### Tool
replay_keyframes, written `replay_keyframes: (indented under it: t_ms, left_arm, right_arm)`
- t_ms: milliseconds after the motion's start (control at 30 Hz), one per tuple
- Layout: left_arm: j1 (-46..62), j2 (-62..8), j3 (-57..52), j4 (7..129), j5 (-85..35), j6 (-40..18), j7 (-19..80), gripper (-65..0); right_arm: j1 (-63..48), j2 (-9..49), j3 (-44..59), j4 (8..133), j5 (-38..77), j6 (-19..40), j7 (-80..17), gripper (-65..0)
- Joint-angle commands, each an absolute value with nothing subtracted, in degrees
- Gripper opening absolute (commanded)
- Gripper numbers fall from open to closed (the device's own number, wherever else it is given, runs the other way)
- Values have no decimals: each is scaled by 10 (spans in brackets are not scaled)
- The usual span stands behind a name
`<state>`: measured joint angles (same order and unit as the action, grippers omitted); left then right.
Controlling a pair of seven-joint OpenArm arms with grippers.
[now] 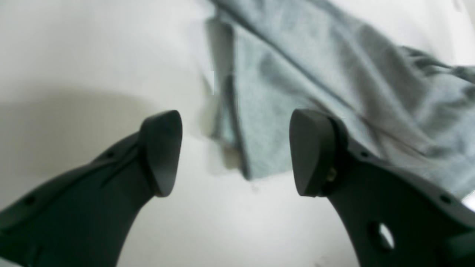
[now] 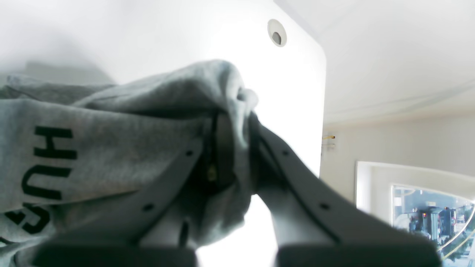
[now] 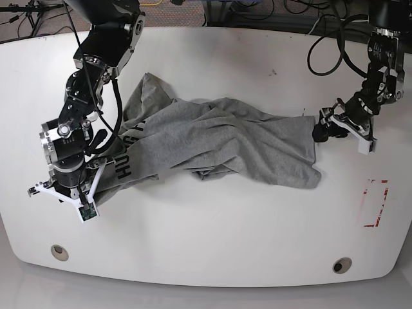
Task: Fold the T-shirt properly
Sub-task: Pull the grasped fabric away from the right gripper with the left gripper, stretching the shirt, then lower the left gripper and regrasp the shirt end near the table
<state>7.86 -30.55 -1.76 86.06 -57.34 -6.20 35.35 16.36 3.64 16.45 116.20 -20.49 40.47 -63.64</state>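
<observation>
The T-shirt (image 3: 219,141) is spread crumpled across the table (image 3: 206,251). Its lettered end is pinched and lifted in the closed right gripper (image 2: 233,148). Its other edge is faced, untouched, by the wide-open, empty left gripper (image 1: 235,152).

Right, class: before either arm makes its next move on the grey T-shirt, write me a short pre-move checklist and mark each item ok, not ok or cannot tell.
1. Right gripper shut on the T-shirt: ok, cloth is bunched between its fingers.
2. Left gripper holds cloth: not ok, it is open with the shirt edge beyond its fingertips.
3. Shirt lies flat: not ok, it is wrinkled and twisted.
4. Whole shirt on the table: ok.
5. Lettering faces up: cannot tell overall; only part shows near the right gripper.
</observation>
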Motion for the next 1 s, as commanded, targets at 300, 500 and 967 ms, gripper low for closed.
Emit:
replay_keyframes:
  t_ms: [300,500,967]
  left_arm:
    - [20,-291,-12,848,-527,-68,355,-222]
    - [-2,-286,-6,815,-526,-70,369,-222]
    - [-110,-250,29,712,-488,-89,372,-222]
  right_arm:
    - [167,40,166,1172,-186,400,-625,-642]
    - [167,40,167,1172,-186,400,-625,-642]
    - [167,40,166,1172,-186,400,-625,-642]
